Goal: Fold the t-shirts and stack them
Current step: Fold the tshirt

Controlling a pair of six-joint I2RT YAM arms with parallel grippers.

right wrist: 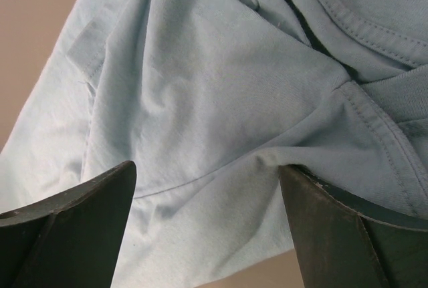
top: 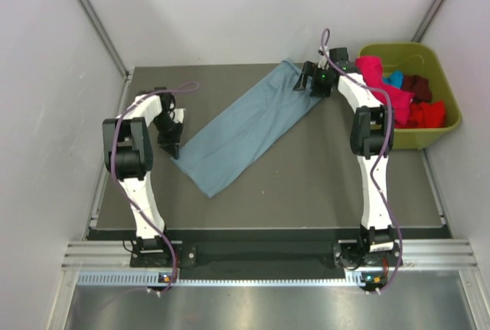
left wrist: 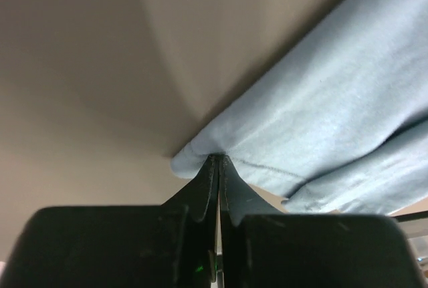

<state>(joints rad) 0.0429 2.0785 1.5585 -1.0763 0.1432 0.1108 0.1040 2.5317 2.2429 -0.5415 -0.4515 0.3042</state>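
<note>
The grey-blue t-shirt (top: pixel 249 125) lies folded in a long band, slanting from the near left to the far right of the table. My left gripper (top: pixel 173 148) is shut on its near-left corner; the left wrist view shows the fingertips pinching the cloth edge (left wrist: pixel 200 158). My right gripper (top: pixel 308 83) is open over the shirt's far end by the collar; in the right wrist view the cloth (right wrist: pixel 221 101) lies between the spread fingers (right wrist: pixel 87 208). Pink (top: pixel 375 73), turquoise (top: pixel 393 79), maroon (top: pixel 417 85) and red (top: pixel 429 113) t-shirts lie in the bin.
The olive-green bin (top: pixel 440 77) stands at the far right on the table. White walls enclose the dark table (top: pixel 306 184) on three sides. A metal rail runs along the near edge by the arm bases.
</note>
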